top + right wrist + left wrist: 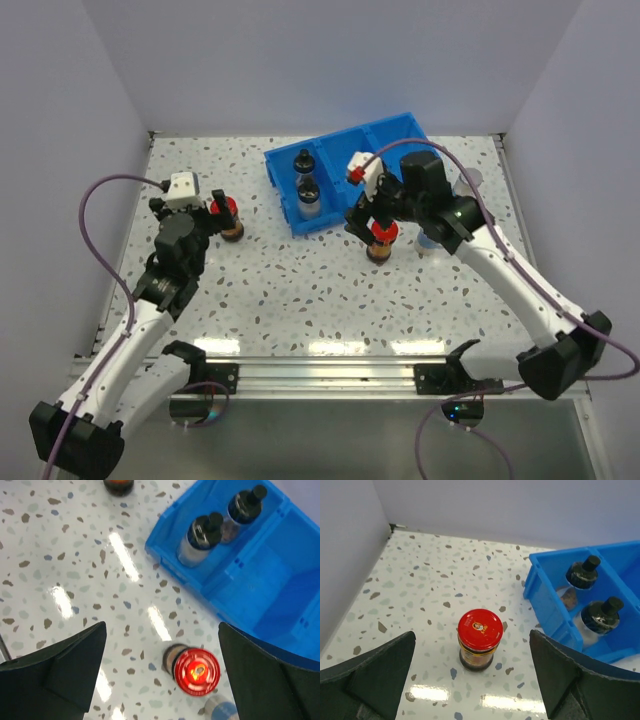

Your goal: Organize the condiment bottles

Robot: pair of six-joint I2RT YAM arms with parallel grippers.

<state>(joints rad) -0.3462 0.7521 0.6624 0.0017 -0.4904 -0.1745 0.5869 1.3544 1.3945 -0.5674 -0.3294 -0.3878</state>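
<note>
From where I stand, the left gripper [212, 212] is spread wide with nothing in it. A red-capped jar [480, 639] stands upright on the table [420, 580] straight ahead of it, centred between its fingers [375, 670]. The right gripper [373, 218] is wide too and holds nothing. A second red-capped jar [195, 671] stands right beneath it, between the fingers, with a grey-capped jar [220, 711] just beside that one, toward the wrist. Ahead of the right gripper and off to one side lies the blue bin [175, 575], with two black-capped bottles [204, 530] in its end compartment (the next compartment looks bare).

I'd judge the step in hand to be picking up a red jar. To do it well, come straight down so the fingers bracket the glass body below the cap. Keep the jar centred, close gently, and lift clear of the bin wall before carrying it across. Mind the grey-capped neighbour.
</note>
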